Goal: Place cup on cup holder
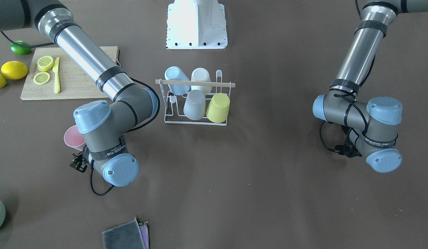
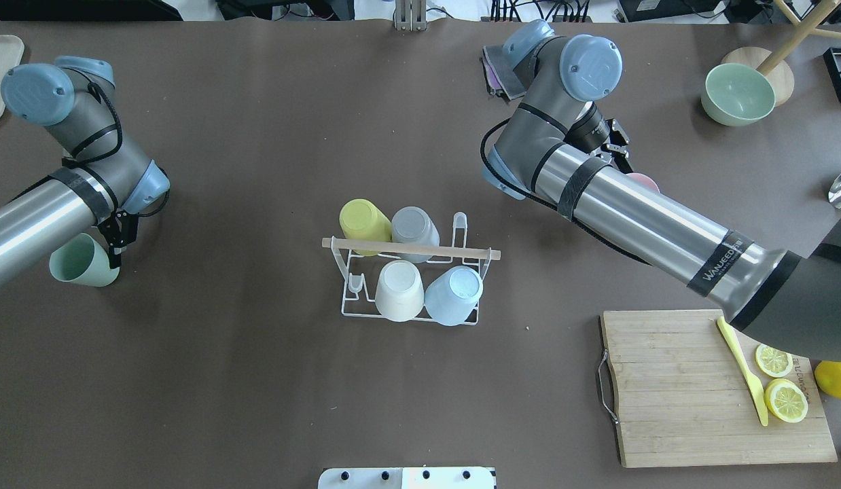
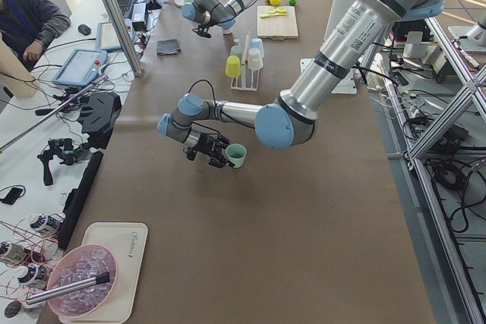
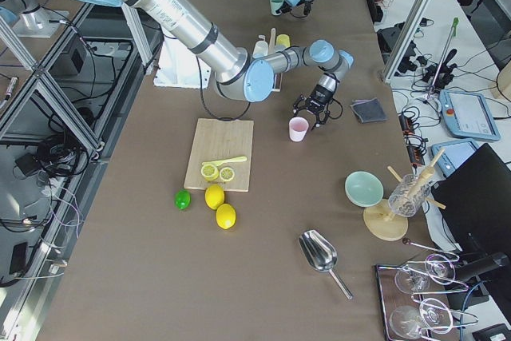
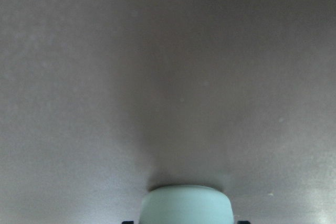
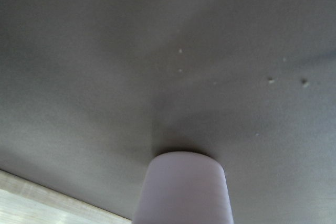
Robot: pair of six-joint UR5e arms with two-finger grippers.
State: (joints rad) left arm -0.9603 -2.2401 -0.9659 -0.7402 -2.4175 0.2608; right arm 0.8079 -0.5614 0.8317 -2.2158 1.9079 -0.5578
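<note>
Currently in hand: green cup, pinched by the left jaws, whose dark tips flank it at the bottom edge of the left wrist view. It stands on the surface, well apart from the cup holder on the robot's left. Orientation: long axis roughly vertical, mouth up, as far as the left view shows. Second item: pink cup, well apart on the holder's other side, upright, mouth up, long axis vertical. The right jaws sit close against it, largely hidden by the forearm, so I cannot tell whether they grip it, but its base touches the surface. Holder contents: yellow cup, grey cup, white cup and blue cup, all mouth-down. Two prongs are free, one tall and one short, each just beside a seated cup and close to the wooden rod. Hazards, as judged: either cup must be turned mouth-down before seating, and could slip in the pinch during that turn. A descending rim may catch the rod or nudge a neighbour off its prong. The light wire holder may slide or tip if pushed sideways. Both arms converging on the holder at once risk contact with each other.
</note>
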